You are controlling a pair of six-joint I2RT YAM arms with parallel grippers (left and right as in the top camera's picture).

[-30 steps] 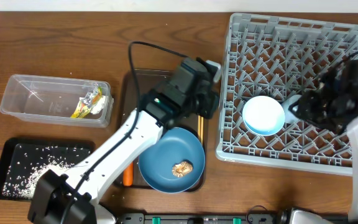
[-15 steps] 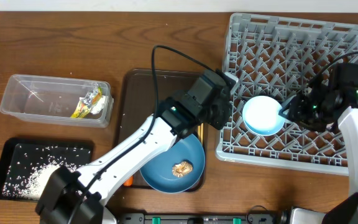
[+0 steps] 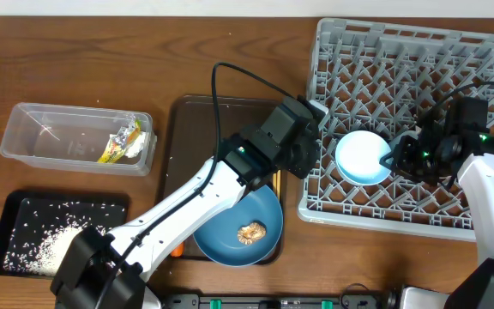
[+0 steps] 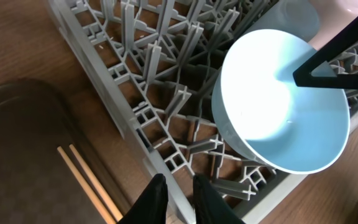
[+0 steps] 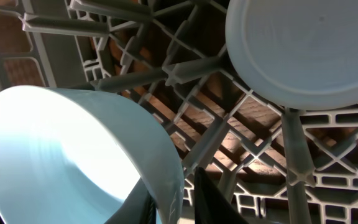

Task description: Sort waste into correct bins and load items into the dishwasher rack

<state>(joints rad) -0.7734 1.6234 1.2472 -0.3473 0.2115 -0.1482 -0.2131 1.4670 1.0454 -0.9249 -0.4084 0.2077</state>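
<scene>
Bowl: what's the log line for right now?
right gripper: shut on bowl rim | bowl: in rack | left gripper: empty, over rack edge

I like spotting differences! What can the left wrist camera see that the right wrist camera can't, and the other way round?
Only the left wrist view shows the wooden chopsticks lying on the dark brown serving tray, plus some bare wooden table. Only the right wrist view shows the flat round underside of a pale cup sitting on the pegs. Both show the light blue bowl tipped in the grey dishwasher rack, with the right gripper closed on its rim.
</scene>
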